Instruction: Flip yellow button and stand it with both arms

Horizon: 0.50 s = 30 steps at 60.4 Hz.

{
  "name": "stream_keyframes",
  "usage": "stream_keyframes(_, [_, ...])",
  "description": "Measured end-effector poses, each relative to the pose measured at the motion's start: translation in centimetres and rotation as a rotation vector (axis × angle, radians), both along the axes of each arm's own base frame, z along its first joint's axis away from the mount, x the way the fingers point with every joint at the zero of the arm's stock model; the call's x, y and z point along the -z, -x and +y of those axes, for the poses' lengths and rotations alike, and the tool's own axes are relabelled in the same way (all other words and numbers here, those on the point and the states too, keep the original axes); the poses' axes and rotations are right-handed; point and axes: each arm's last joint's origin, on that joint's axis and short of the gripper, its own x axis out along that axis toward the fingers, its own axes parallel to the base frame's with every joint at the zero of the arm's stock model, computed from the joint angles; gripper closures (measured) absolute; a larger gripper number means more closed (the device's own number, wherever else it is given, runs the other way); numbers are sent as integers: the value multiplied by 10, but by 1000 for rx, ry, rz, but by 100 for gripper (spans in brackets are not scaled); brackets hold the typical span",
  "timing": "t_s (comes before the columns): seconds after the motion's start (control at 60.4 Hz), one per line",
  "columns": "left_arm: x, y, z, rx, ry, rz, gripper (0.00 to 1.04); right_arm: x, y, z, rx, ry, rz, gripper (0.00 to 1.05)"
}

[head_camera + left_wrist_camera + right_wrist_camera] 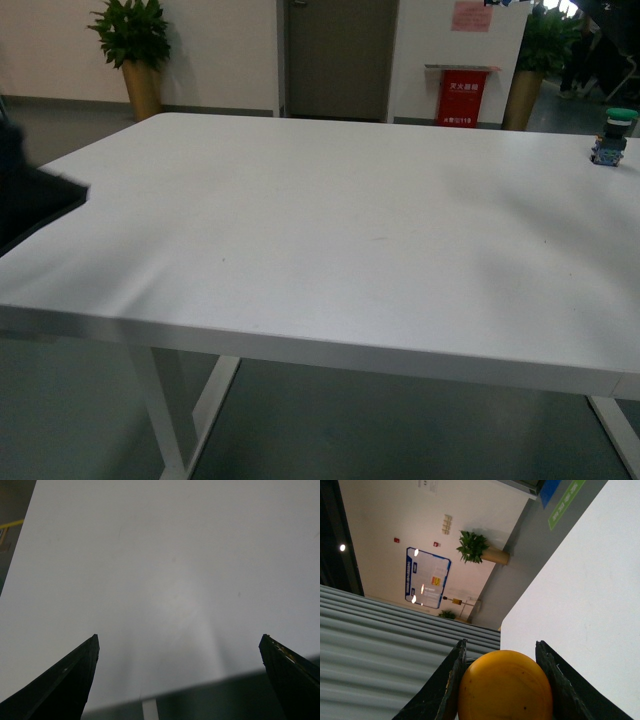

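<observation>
Our right pincer (501,647) is clamped on the yellow button (505,686). The round cap sits squeezed between the two black fingers (445,690), touches both and fills the gap. Only the cap shows. The neck and body are hidden behind it, so we cannot tell which way the switch points. This wrist camera sees the room turned on its side, with wall and shutter on one hand and the white table (580,595) on the other. We read that as the wrist rolled over with the button lifted clear of the surface, so the flip itself is the step in hand. In the front view this arm shows dark at the top right corner, with a bit of the button at the top edge.

Our left pincer (179,637) hangs with its fingers spread wide and nothing between them, looking down on bare tabletop close to the table's edge. We judge that it is moving, since it looks blurred in the front view. A dark blurred shape (35,195) at the left edge of the front view is probably that arm.

A green-capped switch (611,135) stands upright near the table's far right side. It is not ours, and we judge it best left alone.

As for containers, we see none on the table. On the floor beyond it a tan pot (141,90) holds a leafy plant, and a second pot (521,100) further right holds another.
</observation>
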Motion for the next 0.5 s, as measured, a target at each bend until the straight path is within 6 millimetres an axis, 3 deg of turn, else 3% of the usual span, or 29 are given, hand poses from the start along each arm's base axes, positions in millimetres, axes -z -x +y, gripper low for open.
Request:
stream_keyframes(0.099, [9, 16, 18, -52, -25, 23, 6, 0, 1, 3, -10, 4, -2, 69])
stream_keyframes(0.265, [5, 28, 41, -153, -35, 1, 6, 0, 1, 5, -17, 12, -5, 69])
stream_keyframes(0.398, [17, 43, 43, -224, 156, -301, 31, 0, 1, 5, -18, 15, -6, 69])
stream_keyframes(0.447, [19, 48, 42, -226, 192, -343, 38, 0, 1, 5, -19, 16, -6, 69])
stream_keyframes(0.497, [21, 58, 39, -227, 233, -377, 52, 0, 1, 5, -22, 17, -7, 69])
